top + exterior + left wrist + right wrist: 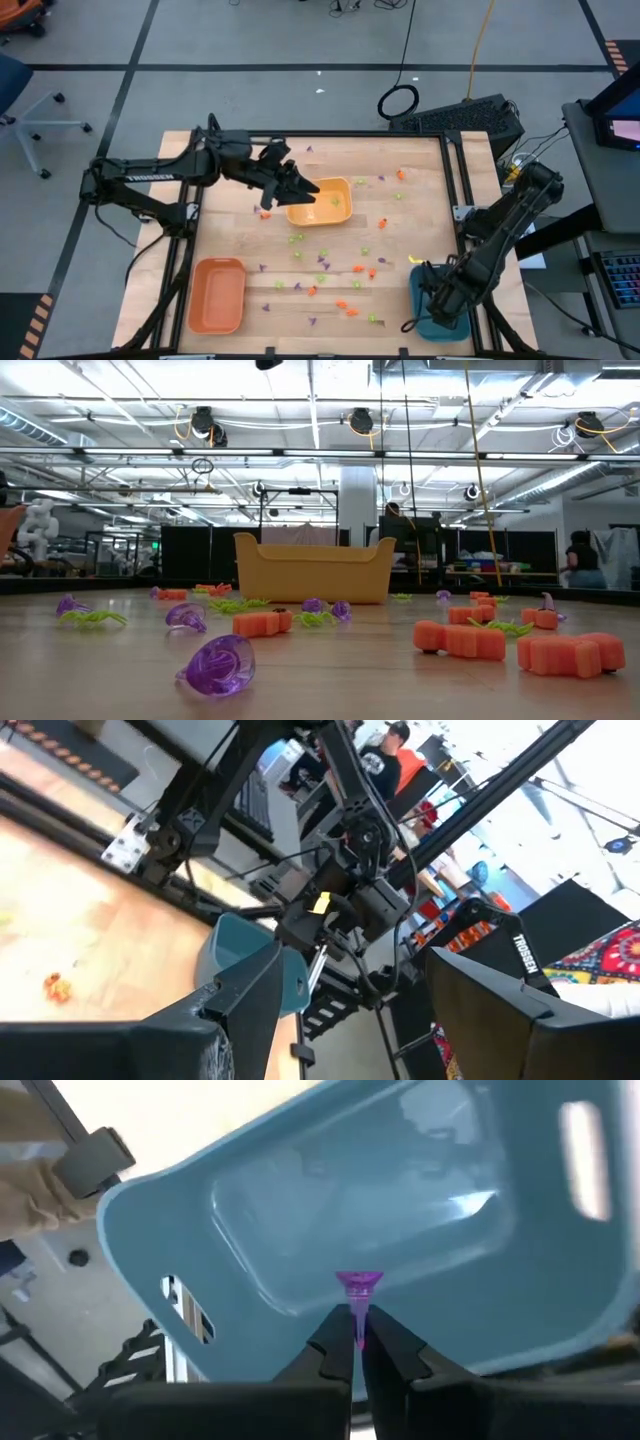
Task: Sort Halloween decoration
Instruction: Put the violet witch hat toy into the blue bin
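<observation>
Tiny orange, light green and purple Halloween decoration pieces [345, 285] lie scattered on the wooden table; a purple one [215, 665] and orange ones [460, 640] show close in the low view. My right gripper [436, 298] hangs over the teal tray [400, 1200] at the near right corner, shut on a purple piece [357, 1285]. My left gripper [305, 190] hovers level over the left end of the yellow tray [322, 203], open [350, 1030], with nothing between its fingers. My right gripper pinches the purple piece by its narrow stem [357, 1323] between the two fingertips. The piece's flared end [357, 1282] sticks out beyond the tips. The fingers point steeply down from above. The piece is lifted clear, over the inside of the teal tray.
An orange tray [218, 295] lies at the near left corner. The yellow tray [314, 570] stands at the table's middle, toward the far side. A black frame rail [455, 190] runs along the table's right edge. People stand in the room beyond the table.
</observation>
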Tool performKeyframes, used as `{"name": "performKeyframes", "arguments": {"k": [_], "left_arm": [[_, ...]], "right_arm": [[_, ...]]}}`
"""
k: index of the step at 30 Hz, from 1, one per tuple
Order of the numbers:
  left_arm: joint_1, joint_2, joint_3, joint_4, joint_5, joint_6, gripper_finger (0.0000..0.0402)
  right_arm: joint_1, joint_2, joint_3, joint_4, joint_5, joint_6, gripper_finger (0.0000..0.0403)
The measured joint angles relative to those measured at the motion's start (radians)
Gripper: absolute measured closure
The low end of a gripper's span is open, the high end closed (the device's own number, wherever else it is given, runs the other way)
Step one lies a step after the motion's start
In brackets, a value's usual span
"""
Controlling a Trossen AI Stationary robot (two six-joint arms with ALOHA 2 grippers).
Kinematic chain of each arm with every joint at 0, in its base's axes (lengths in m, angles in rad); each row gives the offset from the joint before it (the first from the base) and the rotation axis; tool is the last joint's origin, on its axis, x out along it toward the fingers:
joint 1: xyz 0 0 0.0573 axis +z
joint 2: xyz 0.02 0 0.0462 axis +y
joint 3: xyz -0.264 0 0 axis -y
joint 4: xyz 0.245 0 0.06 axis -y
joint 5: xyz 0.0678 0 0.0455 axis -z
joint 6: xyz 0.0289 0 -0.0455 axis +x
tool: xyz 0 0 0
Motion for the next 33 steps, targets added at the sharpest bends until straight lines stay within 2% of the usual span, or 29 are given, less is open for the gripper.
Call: {"name": "performKeyframes", "arguments": {"k": [4,9,17,25,33], "left_arm": [[-0.017,0.0,0.0,-0.003,-0.029,0.001,0.0155],[-0.036,0.0,0.0,-0.008,-0.06,0.021,0.0156],[-0.042,0.0,0.0,-0.049,-0.082,0.053,0.0156],[-0.042,0.0,0.0,-0.059,-0.082,0.055,0.0156],[-0.042,0.0,0.0,-0.063,-0.086,0.105,0.0156]], "right_arm": [[0.024,0.0,-0.067,0.085,-0.027,0.031,0.0403],[0.038,0.0,-0.082,0.101,-0.02,0.05,0.0392],[0.038,0.0,-0.07,0.118,-0.023,0.049,0.0331],[0.038,-0.041,0.067,-0.001,-0.018,0.036,0.0267],[-0.002,-0.145,0.271,-0.179,0.14,0.072,0.0265]]}}
